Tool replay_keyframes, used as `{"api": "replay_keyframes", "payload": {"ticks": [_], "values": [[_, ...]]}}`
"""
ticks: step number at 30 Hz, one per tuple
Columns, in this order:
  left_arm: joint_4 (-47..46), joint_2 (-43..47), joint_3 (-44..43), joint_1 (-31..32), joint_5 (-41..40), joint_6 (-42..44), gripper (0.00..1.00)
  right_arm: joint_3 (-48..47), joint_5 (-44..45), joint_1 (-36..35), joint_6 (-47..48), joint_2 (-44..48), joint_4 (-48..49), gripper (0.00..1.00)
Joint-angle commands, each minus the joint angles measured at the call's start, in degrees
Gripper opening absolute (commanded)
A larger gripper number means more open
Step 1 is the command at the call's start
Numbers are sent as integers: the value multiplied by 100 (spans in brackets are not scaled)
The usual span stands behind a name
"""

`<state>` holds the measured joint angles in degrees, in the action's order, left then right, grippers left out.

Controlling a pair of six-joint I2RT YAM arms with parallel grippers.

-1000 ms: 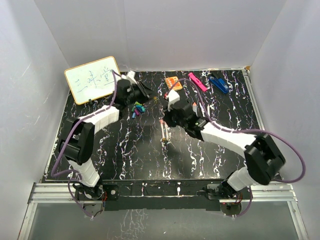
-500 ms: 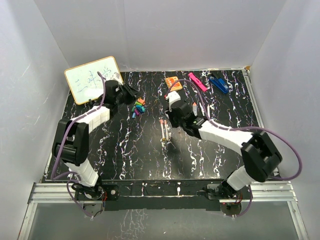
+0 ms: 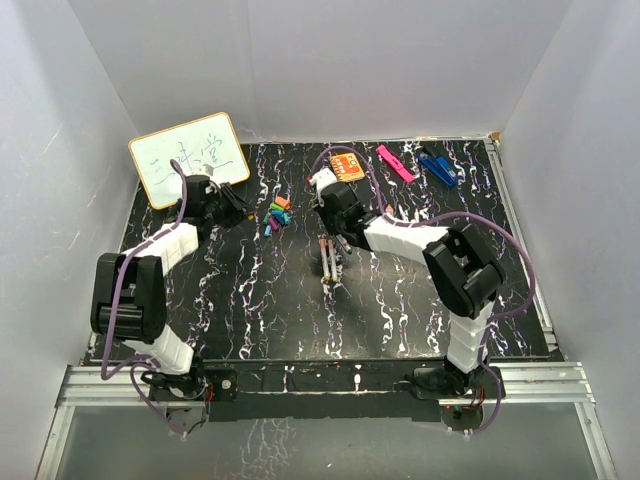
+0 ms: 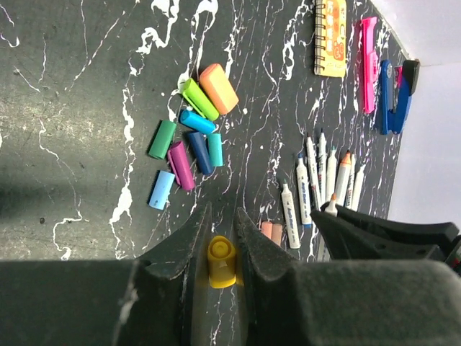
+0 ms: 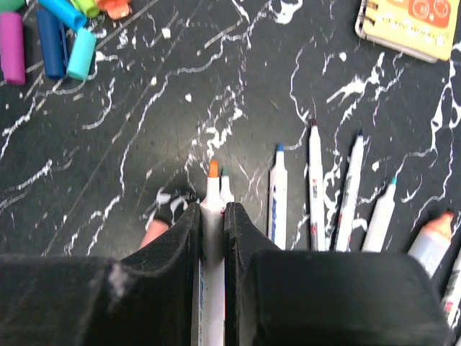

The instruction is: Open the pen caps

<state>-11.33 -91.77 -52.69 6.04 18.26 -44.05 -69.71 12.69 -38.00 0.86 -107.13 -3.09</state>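
My left gripper (image 4: 221,213) is shut on a yellow pen cap (image 4: 221,261), held above the table. Several loose pen caps (image 4: 189,137) in orange, green, blue, purple and teal lie piled ahead of it; the pile also shows in the top view (image 3: 277,213). My right gripper (image 5: 212,209) is shut on a white pen (image 5: 212,223) with a bare orange tip. Several uncapped pens (image 5: 315,187) lie in a row to its right and show in the top view (image 3: 330,257). From above, the left gripper (image 3: 236,208) is left of the caps and the right gripper (image 3: 328,200) is right of them.
An orange notebook (image 3: 347,166), a pink clip (image 3: 394,162) and a blue stapler (image 3: 437,167) lie at the back of the black marbled table. A small whiteboard (image 3: 188,157) leans at the back left. White walls stand on three sides.
My left gripper has pulled back to the left, away from the cap pile. My right gripper has moved toward the back, near the notebook.
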Motion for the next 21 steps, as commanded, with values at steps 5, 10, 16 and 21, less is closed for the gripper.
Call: {"api": "replay_keyframes", "payload": {"ticks": [5, 10, 16, 21], "values": [[44, -309, -3, -150, 339, 228, 0, -637, -243, 50, 401, -525, 344, 0], [44, -554, -49, -205, 354, 287, 0, -452, -402, 83, 501, -589, 583, 0], [-14, -815, -58, -250, 369, 271, 0, -402, -586, 109, 532, -670, 660, 0], [-57, -941, -40, -261, 356, 248, 0, -461, -650, 118, 579, -783, 661, 0]]}}
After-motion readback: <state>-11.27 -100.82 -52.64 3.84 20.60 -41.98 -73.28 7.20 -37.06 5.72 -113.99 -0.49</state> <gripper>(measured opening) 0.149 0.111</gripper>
